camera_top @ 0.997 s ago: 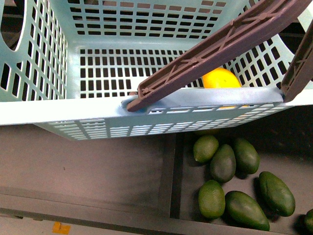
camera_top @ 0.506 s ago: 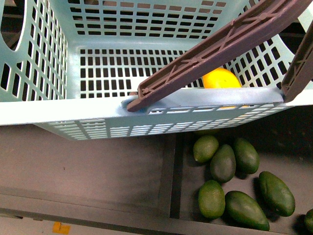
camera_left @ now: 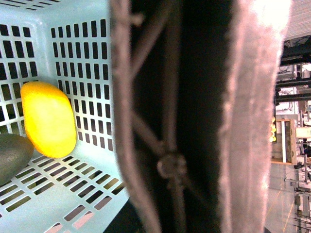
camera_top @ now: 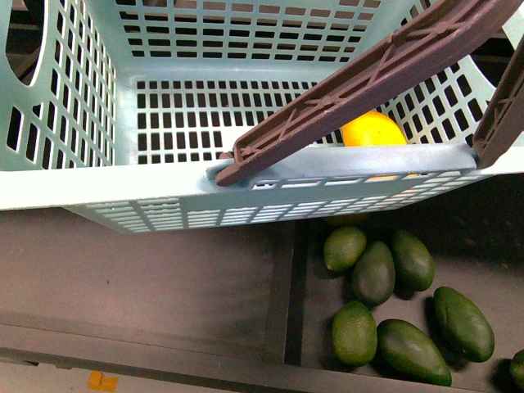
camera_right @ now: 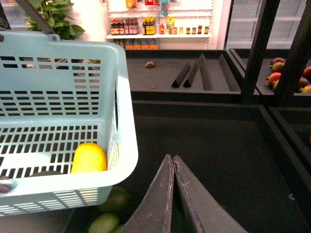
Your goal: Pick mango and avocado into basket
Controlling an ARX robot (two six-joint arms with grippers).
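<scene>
The front view is showing the basket (camera_top: 164, 184) from above, its brown handle (camera_top: 360, 82) slanting across the opening and hiding part of the mango (camera_top: 373, 131), which is lying on the slotted floor close against the near wall, toward the right corner. From here no avocado is showing inside the basket. The left wrist view is giving what the front one cannot: the mango (camera_left: 47, 119) is resting in a corner of the basket (camera_left: 82, 53), and a dark green avocado (camera_left: 12, 155) is lying right against it, touching, only its end reaching into the picture. Most of that view is being blocked by the handle (camera_left: 194, 116), very close and blurred, so the left gripper itself is not appearing and its state cannot be told. The right wrist view is looking past the basket (camera_right: 63, 116) from outside, the mango (camera_right: 89, 158) glowing through the open top. The right gripper (camera_right: 173, 165) is hanging outside the basket over the dark bin, its fingers (camera_right: 158, 204) pressed together with nothing between them. Below the basket, in the front view, loose avocados (camera_top: 393, 303) are lying in a dark display bin (camera_top: 164, 286), well clear of the basket's inside; a divider is splitting the bin. Farther off, the right wrist view is showing store shelves with bottles (camera_right: 155, 24) and red-and-yellow fruit (camera_right: 284, 75) in a side bin.
</scene>
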